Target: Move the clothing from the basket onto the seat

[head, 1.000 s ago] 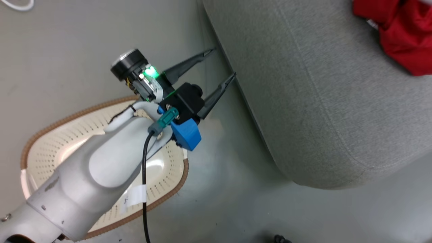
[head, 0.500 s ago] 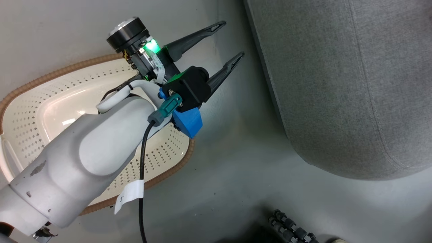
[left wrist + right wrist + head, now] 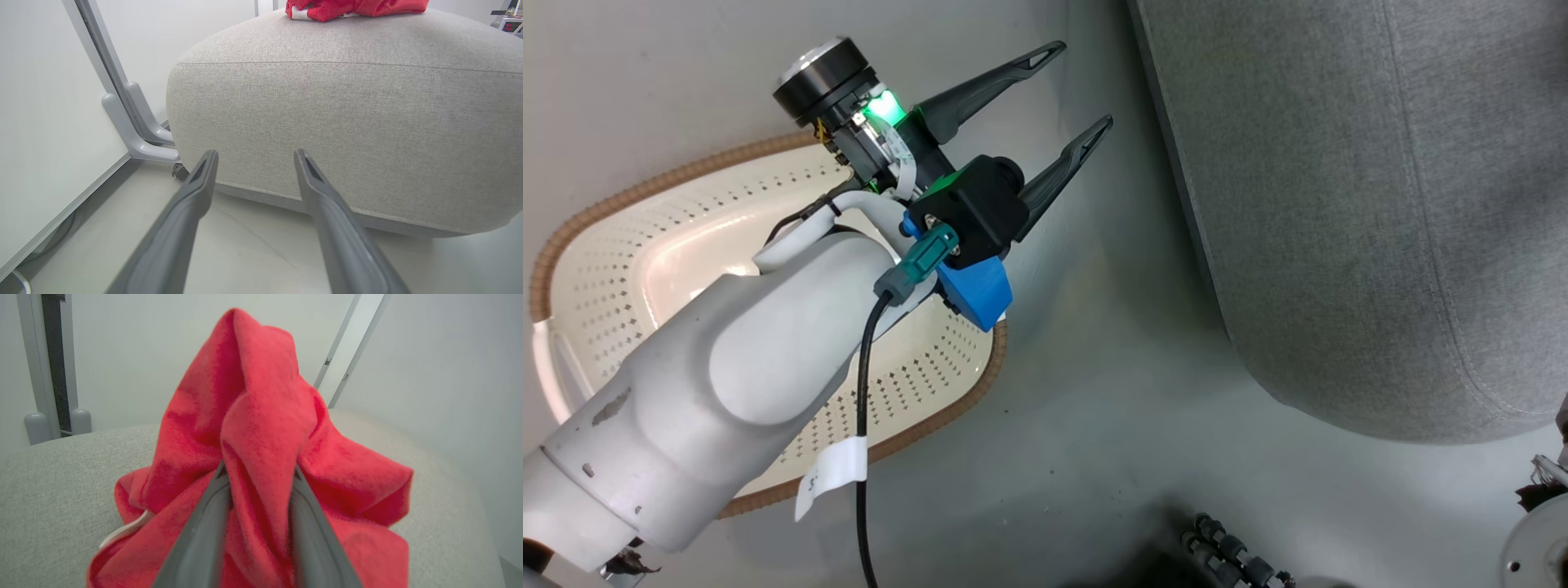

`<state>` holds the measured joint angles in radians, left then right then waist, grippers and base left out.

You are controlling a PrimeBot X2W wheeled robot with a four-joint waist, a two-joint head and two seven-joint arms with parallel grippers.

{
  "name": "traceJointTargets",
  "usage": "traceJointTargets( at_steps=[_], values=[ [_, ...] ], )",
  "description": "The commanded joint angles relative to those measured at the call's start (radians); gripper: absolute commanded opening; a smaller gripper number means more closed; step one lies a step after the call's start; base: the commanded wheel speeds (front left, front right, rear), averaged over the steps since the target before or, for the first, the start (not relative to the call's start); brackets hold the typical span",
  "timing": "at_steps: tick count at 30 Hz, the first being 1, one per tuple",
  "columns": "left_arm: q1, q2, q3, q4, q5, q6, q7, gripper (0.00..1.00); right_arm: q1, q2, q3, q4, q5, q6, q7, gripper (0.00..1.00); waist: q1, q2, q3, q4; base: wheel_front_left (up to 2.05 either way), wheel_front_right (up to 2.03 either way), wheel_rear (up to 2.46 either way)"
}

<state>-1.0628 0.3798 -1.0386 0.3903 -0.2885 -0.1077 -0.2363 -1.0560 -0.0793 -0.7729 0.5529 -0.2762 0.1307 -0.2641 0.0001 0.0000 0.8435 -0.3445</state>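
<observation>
a: rt pincer (image 3: 259,467) opening around red clothing (image 3: 253,396), lower folds seemingly resting on seat (image 3: 49,490). lt pincer (image 3: 1082,84) spread, empty, over floor btwn basket (image 3: 613,269) & seat.
b: ease down, release fully, then pull straight back. avoid snagging fabric. basket looks empty where visible, prob last piece.

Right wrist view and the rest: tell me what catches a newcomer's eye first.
Red clothing rises in a peak between the fingers of the right pincer, heaped on the grey seat. In the head view, the left pincer gapes open over the floor between the white basket and the seat.
</observation>
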Motion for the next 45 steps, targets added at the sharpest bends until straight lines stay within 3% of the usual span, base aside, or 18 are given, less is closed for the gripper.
traceJointTargets(
  at_steps=[1, 5, 9, 16, 23, 26, 37, 45],
  values=[
    [0.013, 0.001, 0.009, 0.003, -0.005, 0.009, -0.007, 1.00, -0.001, 0.015, -0.005, -0.029, -0.013, 0.000, -0.001, 1.00, -0.0001, 0.0000, -0.020, 0.003, 0.00, 0.00, 0.00],
    [0.045, -0.021, 0.021, 0.016, -0.026, 0.024, -0.023, 1.00, 0.066, 0.028, 0.024, -0.120, -0.046, 0.000, 0.000, 1.00, -0.0001, 0.0000, -0.083, 0.015, 0.00, 0.00, 0.00],
    [0.085, -0.046, 0.055, 0.030, -0.050, 0.042, -0.029, 1.00, 0.185, 0.028, 0.094, -0.216, 0.004, 0.000, -0.001, 1.00, -0.0001, 0.0000, -0.165, 0.036, 0.00, 0.00, 0.00],
    [0.211, -0.078, 0.219, -0.048, -0.067, 0.093, -0.030, 1.00, 0.371, 0.027, 0.277, -0.325, 0.071, 0.000, 0.000, 1.00, -0.0001, 0.0000, -0.322, 0.079, 0.00, 0.00, 0.00],
    [0.355, -0.116, 0.429, -0.109, -0.026, 0.129, -0.030, 1.00, 0.525, -0.118, 0.468, -0.329, 0.302, 0.000, 0.000, 1.00, -0.0001, 0.0000, -0.434, 0.154, 0.00, 0.00, 0.00],
    [0.419, -0.138, 0.516, -0.118, -0.005, 0.127, -0.030, 1.00, 0.559, -0.146, 0.527, -0.315, 0.336, 0.000, -0.001, 1.00, -0.0001, 0.0000, -0.480, 0.189, 0.00, 0.00, 0.00],
    [0.630, -0.217, 0.784, -0.099, 0.063, 0.094, -0.029, 1.00, 0.630, -0.100, 0.671, -0.269, 0.354, 0.000, 0.000, 1.00, -0.0001, 0.0000, -0.628, 0.294, 0.00, 0.00, 0.00],
    [0.768, -0.273, 0.918, -0.120, 0.124, 0.076, -0.029, 1.00, 0.724, -0.063, 0.737, -0.277, 0.383, 0.000, 0.000, 1.00, -0.0001, 0.0000, -0.721, 0.350, 0.00, 0.00, 0.00]
  ],
)
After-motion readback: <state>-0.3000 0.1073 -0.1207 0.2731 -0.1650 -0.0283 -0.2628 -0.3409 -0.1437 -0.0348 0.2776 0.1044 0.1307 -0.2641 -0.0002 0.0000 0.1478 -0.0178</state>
